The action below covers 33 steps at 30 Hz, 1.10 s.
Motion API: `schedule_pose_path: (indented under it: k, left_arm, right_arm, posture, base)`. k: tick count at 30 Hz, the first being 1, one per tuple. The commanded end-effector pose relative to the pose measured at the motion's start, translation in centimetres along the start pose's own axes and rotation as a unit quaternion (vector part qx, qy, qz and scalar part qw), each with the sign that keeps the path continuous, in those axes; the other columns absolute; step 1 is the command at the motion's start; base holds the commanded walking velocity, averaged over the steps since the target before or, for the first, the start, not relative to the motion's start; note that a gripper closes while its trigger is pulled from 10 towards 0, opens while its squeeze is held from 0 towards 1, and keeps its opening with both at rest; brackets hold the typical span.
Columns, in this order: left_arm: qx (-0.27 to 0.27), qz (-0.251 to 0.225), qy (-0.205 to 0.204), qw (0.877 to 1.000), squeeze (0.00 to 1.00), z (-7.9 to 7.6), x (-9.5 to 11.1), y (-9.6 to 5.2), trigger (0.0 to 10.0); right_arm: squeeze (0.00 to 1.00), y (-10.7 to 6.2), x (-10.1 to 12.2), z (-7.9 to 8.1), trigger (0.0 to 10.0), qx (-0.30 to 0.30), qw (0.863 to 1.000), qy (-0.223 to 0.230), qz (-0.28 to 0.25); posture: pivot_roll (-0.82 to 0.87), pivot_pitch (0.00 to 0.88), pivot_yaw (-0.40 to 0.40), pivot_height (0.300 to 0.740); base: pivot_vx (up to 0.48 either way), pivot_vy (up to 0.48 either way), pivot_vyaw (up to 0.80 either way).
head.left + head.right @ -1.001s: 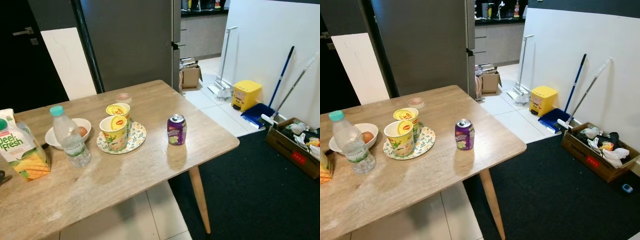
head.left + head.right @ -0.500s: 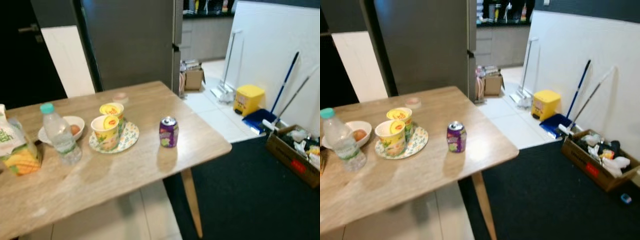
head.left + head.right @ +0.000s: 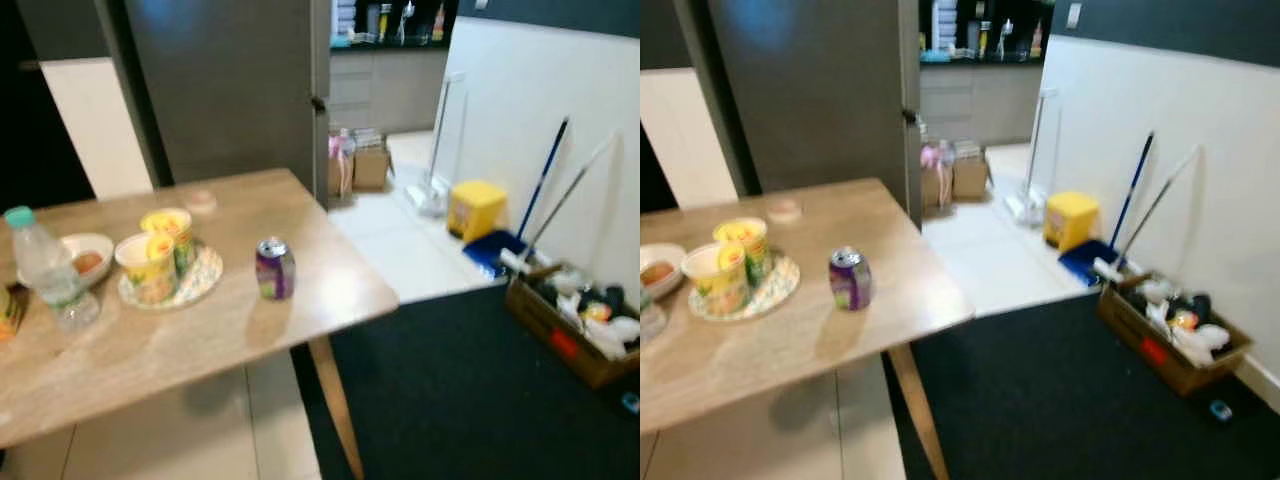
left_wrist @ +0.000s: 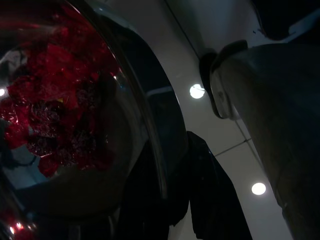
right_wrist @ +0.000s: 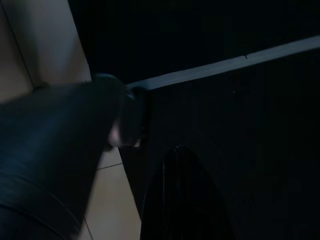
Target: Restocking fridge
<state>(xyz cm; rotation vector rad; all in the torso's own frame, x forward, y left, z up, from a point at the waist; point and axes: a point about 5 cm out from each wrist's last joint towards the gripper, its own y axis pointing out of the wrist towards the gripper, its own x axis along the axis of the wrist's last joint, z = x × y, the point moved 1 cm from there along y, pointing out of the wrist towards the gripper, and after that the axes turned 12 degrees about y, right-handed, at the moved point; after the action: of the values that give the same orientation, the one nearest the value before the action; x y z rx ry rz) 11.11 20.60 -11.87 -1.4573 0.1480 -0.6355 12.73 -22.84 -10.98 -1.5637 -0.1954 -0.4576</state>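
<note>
The wooden table (image 3: 180, 340) carries the goods that probably wait for the fridge (image 3: 225, 90), which stands closed just behind it. A purple can (image 3: 274, 268) stands upright near the table edge, easy to reach. 2 yellow cups (image 3: 158, 252) sit on a patterned plate (image 3: 203, 280), and a water bottle (image 3: 45, 270) stands beside a white bowl (image 3: 95, 246). The left gripper holds a clear container of red-wrapped items, the right arm hangs idle, and whether the right gripper is wide or closed cannot be told.
</note>
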Motion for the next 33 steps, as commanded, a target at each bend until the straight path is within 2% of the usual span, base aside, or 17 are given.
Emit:
schedule_pose_path:
  k: [1,21,33]
  left_arm:
    - [-0.027,0.0,0.003,1.0,0.0,-1.7,0.02,0.17,10.0]
    - [-0.025,0.001,0.011,1.0,0.0,-1.42,0.03,0.15,10.0]
    - [-0.03,0.001,0.015,0.999,0.0,-1.86,0.05,0.19,10.0]
  right_arm:
    - [0.0,-0.01,0.37,-0.23,10.0,-0.003,1.0,-0.004,-0.005]
    - [0.0,-0.01,0.66,-0.34,10.0,-0.004,1.0,-0.007,-0.008]
    - [0.0,-0.03,0.58,-0.41,10.0,-0.006,1.0,-0.006,-0.007]
  posture:
    - [-0.06,0.0,0.02,0.74]
    - [-0.06,0.0,0.022,0.74]
    - [-0.06,0.0,0.021,0.74]
  base:
    - [0.0,-0.461,0.0]
    - [0.0,-0.462,0.0]
    - [0.0,-0.465,0.0]
